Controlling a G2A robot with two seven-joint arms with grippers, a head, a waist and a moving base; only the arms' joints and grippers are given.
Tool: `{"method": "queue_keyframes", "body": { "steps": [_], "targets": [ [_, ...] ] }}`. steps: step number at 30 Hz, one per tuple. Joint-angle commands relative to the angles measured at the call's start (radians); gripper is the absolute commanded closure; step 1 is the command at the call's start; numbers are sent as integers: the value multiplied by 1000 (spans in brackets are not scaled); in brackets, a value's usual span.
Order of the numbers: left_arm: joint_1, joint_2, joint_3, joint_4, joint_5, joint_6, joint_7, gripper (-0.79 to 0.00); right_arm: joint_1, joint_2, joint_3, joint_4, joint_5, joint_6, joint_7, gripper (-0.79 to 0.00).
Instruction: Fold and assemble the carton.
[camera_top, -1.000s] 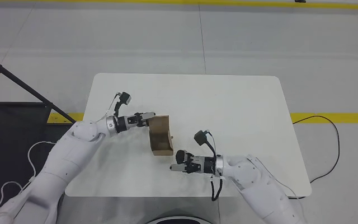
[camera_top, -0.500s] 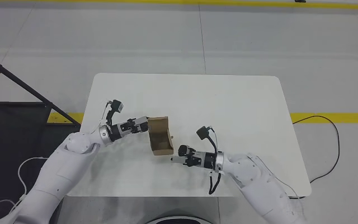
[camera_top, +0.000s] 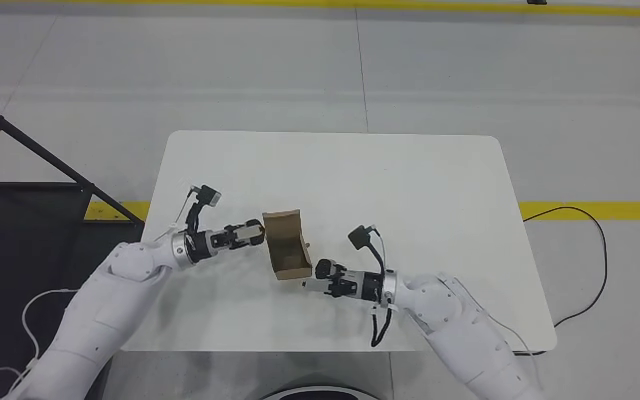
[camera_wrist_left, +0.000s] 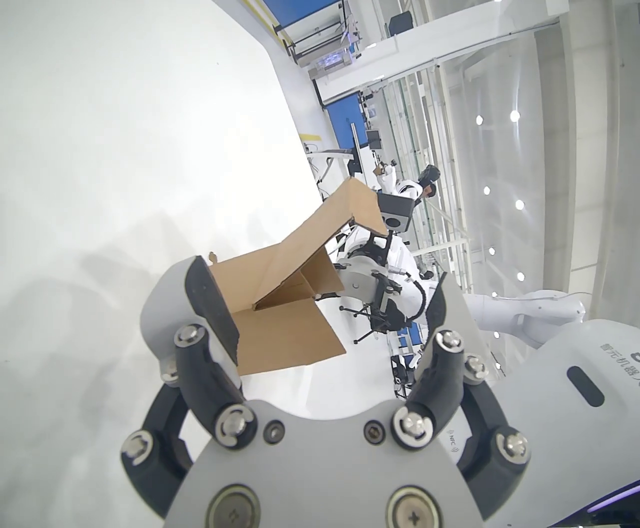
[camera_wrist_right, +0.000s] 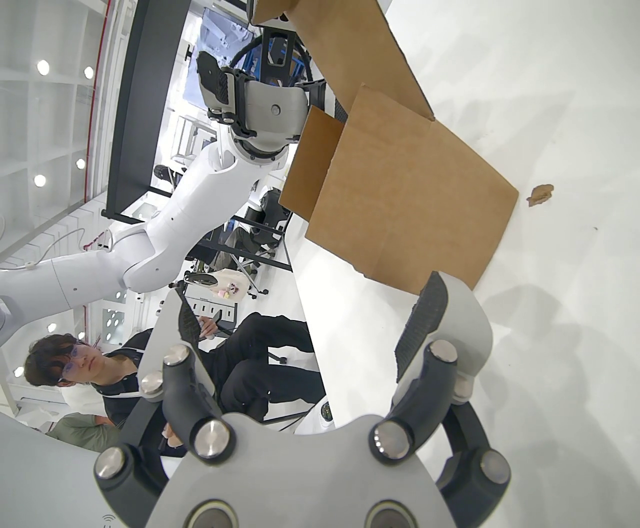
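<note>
The brown carton (camera_top: 284, 243) stands part-folded on the white table (camera_top: 420, 190), open side up with loose flaps. My left gripper (camera_top: 254, 232) is just off its left side, open. In the left wrist view the carton (camera_wrist_left: 285, 300) lies ahead of the left gripper (camera_wrist_left: 325, 310), one flap close to a finger pad (camera_wrist_left: 212, 300), nothing clamped. My right gripper (camera_top: 312, 281) sits at the carton's near right corner, open. In the right wrist view the right gripper (camera_wrist_right: 307, 320) faces the carton's flat panel (camera_wrist_right: 410, 200), one finger (camera_wrist_right: 432, 310) just short of its edge.
A small cardboard scrap (camera_wrist_right: 540, 194) lies on the table beside the carton. A black frame and dark mat (camera_top: 40, 230) stand off the table's left edge. The table's front edge runs close behind both arms; the far and right parts of the table are bare white.
My left gripper has drawn back leftward off the carton's upper left flap. My right gripper has come in toward the carton's near corner. The carton shifted slightly.
</note>
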Motion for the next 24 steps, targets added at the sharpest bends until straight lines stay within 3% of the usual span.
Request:
{"method": "queue_keyframes", "body": {
  "steps": [1, 24],
  "targets": [
    [5, -2, 0, -6, 15, -8, 12, -785, 2, -1, -2, 2, 1, -1, 0, -785],
    [-8, -24, 10, -11, 60, 13, 53, -785, 7, -8, 1, 17, -2, -18, 5, -785]
  ]
}}
